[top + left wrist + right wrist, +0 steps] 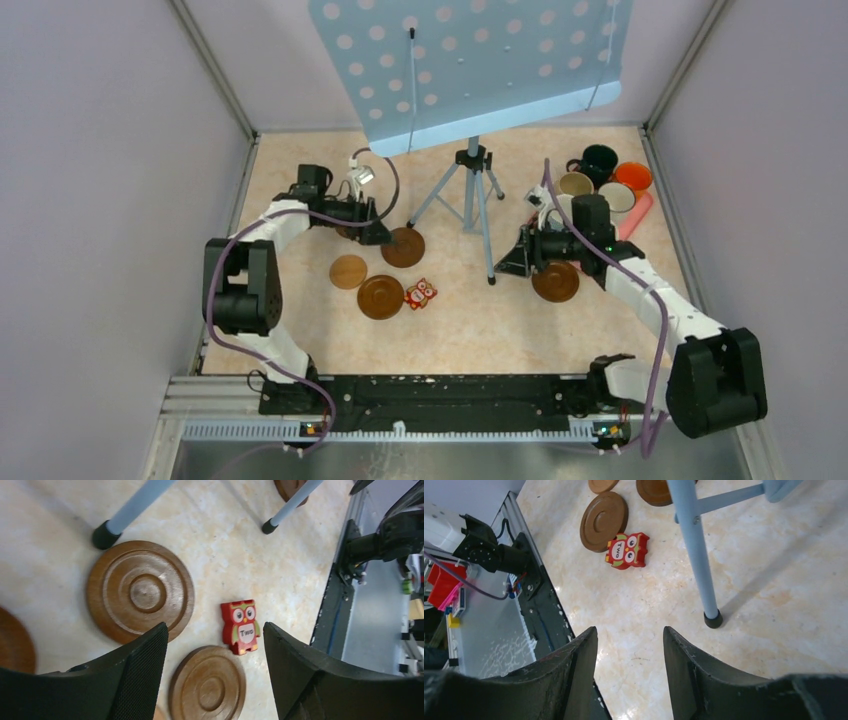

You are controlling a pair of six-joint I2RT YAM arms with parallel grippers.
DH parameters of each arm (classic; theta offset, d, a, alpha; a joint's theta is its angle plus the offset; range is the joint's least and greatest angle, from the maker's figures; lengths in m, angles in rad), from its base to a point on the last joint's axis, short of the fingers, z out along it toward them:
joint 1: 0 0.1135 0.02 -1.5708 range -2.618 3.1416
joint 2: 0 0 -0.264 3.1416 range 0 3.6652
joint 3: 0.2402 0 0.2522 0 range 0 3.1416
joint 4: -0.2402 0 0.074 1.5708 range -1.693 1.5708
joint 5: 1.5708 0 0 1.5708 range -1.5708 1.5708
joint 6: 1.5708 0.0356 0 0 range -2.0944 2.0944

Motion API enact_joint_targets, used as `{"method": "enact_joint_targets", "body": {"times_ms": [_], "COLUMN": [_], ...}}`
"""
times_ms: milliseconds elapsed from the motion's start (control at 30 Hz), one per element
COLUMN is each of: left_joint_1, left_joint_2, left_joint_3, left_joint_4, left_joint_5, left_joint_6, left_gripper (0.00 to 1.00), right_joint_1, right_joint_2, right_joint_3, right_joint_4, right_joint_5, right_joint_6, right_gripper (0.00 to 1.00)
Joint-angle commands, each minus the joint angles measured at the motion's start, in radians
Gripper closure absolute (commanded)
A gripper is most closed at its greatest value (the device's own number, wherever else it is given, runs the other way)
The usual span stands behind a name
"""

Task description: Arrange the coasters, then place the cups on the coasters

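Note:
Four coasters lie left of centre: a dark one (403, 247), a lighter tan one (348, 271) and two more dark ones (381, 297). A further dark coaster (555, 281) lies by the right arm. My left gripper (378, 232) is open and empty, hovering over two ridged coasters (140, 591) (207, 685); its fingertips (215, 630) hold nothing. My right gripper (515, 262) is open too, with only bare table between its fingers (629, 630). The cups cluster at the back right: dark green (600, 160), orange (632, 176), beige (576, 184), white (616, 197). My right arm hides part of that cluster.
A red owl figure (420, 293) lies beside the nearest coaster. A blue tripod (473, 190) with a perforated board (470, 60) stands at the middle back, one leg (696, 545) close to my right gripper. A long pink object (640, 215) lies beside the cups. Walls enclose the table.

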Motion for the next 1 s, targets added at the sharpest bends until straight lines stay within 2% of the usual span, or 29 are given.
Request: {"method": "enact_joint_targets", "body": {"times_ms": [0, 267, 533, 967], "left_joint_1": [-0.059, -0.139, -0.176, -0.176], "left_joint_2": [-0.052, 0.039, 0.125, 0.249], "left_joint_3": [-0.050, -0.013, 0.047, 0.192], "left_joint_4": [0.211, 0.369, 0.433, 0.417], "left_joint_5": [0.065, 0.013, -0.025, -0.058], "left_joint_6": [-0.151, -0.273, -0.343, -0.319], "left_gripper": [0.25, 0.26, 0.27, 0.27], "right_joint_1": [0.066, 0.100, 0.113, 0.112], "right_joint_2": [0.039, 0.099, 0.169, 0.280], "right_joint_3": [-0.024, -0.018, 0.003, 0.094], "right_joint_4": [0.154, 0.277, 0.336, 0.362], "right_joint_5": [0.018, 0.047, 0.047, 0.108], "right_joint_6": [0.045, 0.090, 0.115, 0.127], "right_gripper": [0.50, 0.50, 0.50, 0.49]}}
